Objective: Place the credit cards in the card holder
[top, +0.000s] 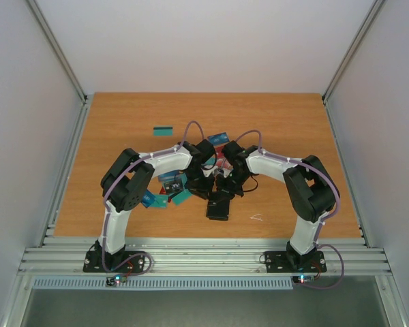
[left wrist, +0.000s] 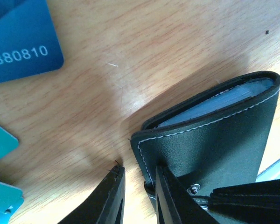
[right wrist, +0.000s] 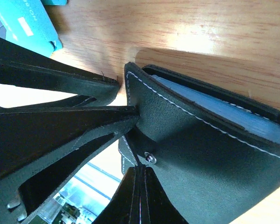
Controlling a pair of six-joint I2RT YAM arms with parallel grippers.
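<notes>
Both arms meet over the middle of the bench (top: 293,122). The card holder (top: 218,208) sits just below centre in the top view, closer to the bench's lower edge than to its upper one. The right pincer (right wrist: 140,175) is pressed together on the holder's snap flap, biting just under the stud. The left pincer (left wrist: 140,169) is narrowly spread and straddles the cover's stitched corner edge. One finger lies over the leather, the other stands just off it with a sliver of wood between. In the left wrist view the holder's mouth gapes along its upper edge, with a pale blue-grey edge showing inside. Open wood runs from that mouth to the blue card (left wrist: 23,42) in the upper left corner. Teal cards (left wrist: 0,140) crowd the left edge. In the top view, a lone teal card (top: 163,129) lies well apart, upper left of the arms.
</notes>
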